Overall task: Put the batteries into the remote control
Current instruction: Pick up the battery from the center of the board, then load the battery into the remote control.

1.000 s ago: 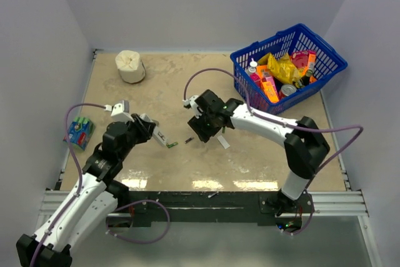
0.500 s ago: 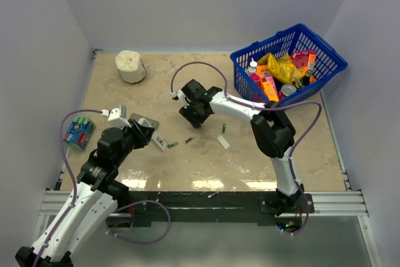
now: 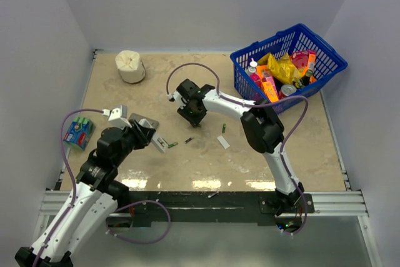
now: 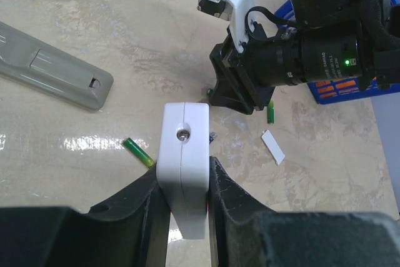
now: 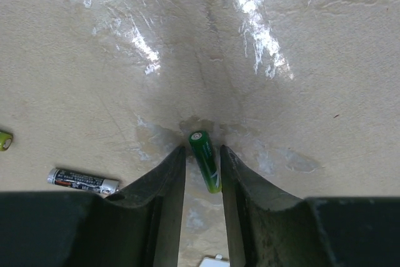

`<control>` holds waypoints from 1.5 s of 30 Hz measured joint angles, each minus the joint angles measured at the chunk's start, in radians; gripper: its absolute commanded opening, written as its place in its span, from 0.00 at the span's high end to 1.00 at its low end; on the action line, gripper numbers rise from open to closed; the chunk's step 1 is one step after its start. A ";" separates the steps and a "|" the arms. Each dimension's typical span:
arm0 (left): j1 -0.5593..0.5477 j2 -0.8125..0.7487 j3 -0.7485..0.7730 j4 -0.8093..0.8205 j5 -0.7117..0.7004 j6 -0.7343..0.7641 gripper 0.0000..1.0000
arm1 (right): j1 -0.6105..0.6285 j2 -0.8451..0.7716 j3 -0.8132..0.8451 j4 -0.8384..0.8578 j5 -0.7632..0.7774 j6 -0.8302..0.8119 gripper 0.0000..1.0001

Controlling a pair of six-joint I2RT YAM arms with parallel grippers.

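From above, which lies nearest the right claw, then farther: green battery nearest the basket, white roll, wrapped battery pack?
1. Green battery, just right of the right gripper.
2. White roll, back left.
3. Wrapped battery pack, far left edge.

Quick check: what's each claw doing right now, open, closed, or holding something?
Left claw: closed on the white remote control.
Right claw: a green battery sits between its fingers; whether they grip it cannot be told.
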 measured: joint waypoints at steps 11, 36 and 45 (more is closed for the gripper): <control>0.000 0.039 0.000 0.026 0.029 0.000 1.00 | 0.000 0.014 0.027 -0.025 -0.002 -0.010 0.99; 0.002 0.368 -0.209 0.904 0.317 -0.343 1.00 | 0.089 -0.903 -0.472 0.423 -0.085 0.105 1.00; 0.002 0.417 -0.211 1.206 0.371 -0.406 1.00 | 0.142 -0.998 -0.636 0.523 -0.131 0.120 1.00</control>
